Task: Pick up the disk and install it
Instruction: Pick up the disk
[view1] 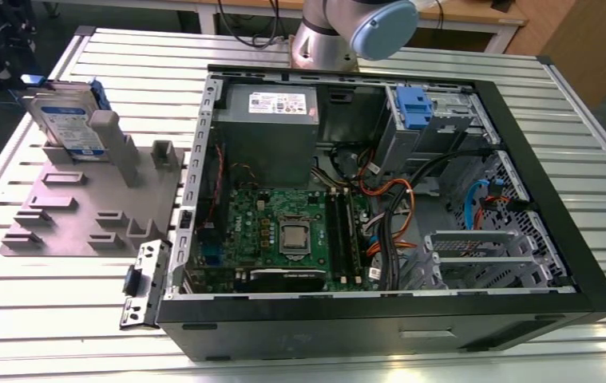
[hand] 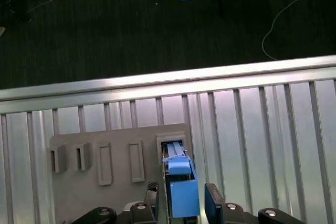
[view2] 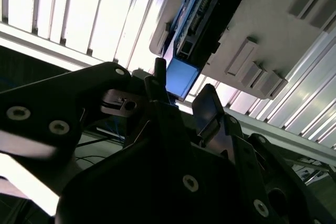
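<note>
Jaws of the gripper (hand: pixel 182 188) are standing open, straddling the disk (hand: pixel 178 167) and gripping nothing. I'm seeing the disk (view1: pixel 69 124) sitting upright in a slot of the grey holder (view1: pixel 69 215), beside the open computer case (view1: pixel 558 263). Its white-and-blue label's print is too small to read.

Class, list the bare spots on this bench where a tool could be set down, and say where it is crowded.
Bare slatted table lies between the grey fixture plate and the near edge, and again at the exterior view's right of the computer case. Crowded: inside the case, with cables, and around the disk.
</note>
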Robot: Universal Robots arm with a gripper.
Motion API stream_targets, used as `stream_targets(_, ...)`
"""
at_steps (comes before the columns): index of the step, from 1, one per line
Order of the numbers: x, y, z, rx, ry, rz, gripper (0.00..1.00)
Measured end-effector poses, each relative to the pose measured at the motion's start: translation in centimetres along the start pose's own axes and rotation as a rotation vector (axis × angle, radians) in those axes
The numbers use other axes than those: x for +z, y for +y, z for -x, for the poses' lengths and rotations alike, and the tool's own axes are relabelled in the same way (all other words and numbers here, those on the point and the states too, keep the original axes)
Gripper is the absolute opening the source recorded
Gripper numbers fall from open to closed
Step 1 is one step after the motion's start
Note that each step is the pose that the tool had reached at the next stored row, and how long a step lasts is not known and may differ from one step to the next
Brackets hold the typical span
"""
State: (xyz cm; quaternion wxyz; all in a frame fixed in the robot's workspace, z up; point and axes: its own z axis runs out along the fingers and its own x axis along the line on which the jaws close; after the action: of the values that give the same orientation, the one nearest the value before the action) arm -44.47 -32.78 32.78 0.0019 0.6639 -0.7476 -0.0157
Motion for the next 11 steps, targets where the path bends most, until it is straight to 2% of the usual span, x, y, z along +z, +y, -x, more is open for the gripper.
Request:
stream_targets(6,0.39,0.04,0.08,-0.022,0.0005,-0.0003,0.47)
stream_targets(11,0.87,0.09,0.08,-0.031,0.0002,-0.0045,0.47)
